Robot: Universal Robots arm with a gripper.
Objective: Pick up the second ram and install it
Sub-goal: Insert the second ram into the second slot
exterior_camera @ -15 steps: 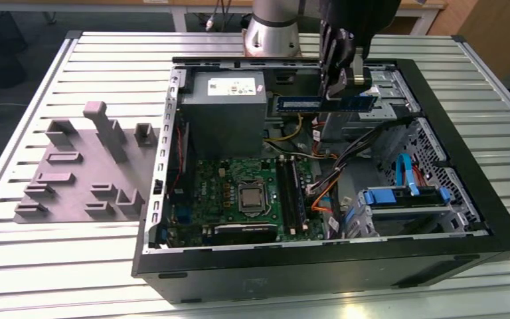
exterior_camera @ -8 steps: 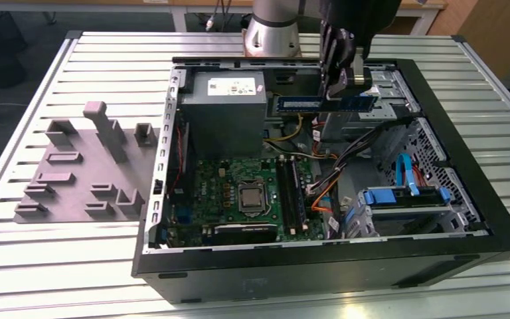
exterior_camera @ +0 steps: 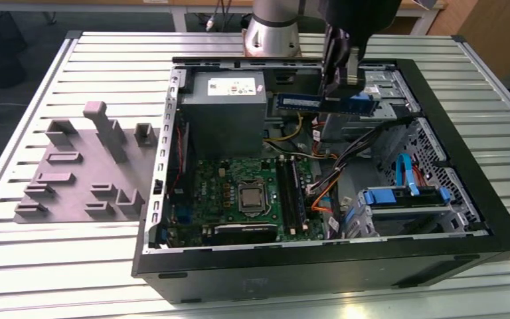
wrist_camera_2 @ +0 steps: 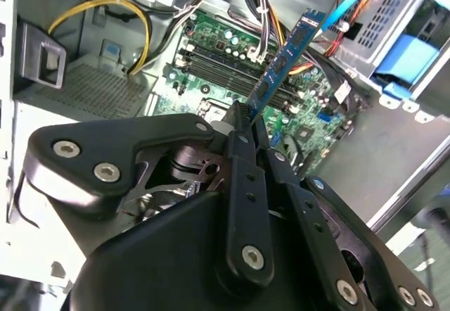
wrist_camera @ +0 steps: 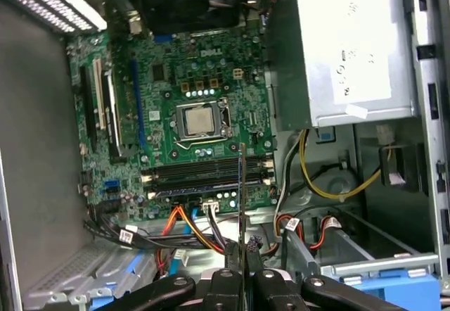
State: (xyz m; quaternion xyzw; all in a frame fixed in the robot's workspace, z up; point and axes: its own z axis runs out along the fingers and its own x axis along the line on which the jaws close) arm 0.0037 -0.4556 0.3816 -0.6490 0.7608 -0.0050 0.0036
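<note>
The gripper [exterior_camera: 342,85] is clenched on the second ram [exterior_camera: 304,102], pinching one long edge so the board hangs level in the air over the open computer case [exterior_camera: 326,272]. In the second wrist view the black fingers [wrist_camera_2: 239,149] are pressed flat against both faces of the board [wrist_camera_2: 288,54]. In the first wrist view the board shows edge-on as a thin line [wrist_camera: 242,205] rising from the gripper [wrist_camera: 242,283].

One end of the ram sits just beside the grey power supply [exterior_camera: 224,106], and the other reaches towards the metal drive cage [exterior_camera: 392,86]. A bundle of cables [exterior_camera: 361,143] lies below. The long black memory slots [exterior_camera: 291,193] on the green motherboard [exterior_camera: 228,179] are well apart from it, lower in the case, with the cables close along one side.
</note>
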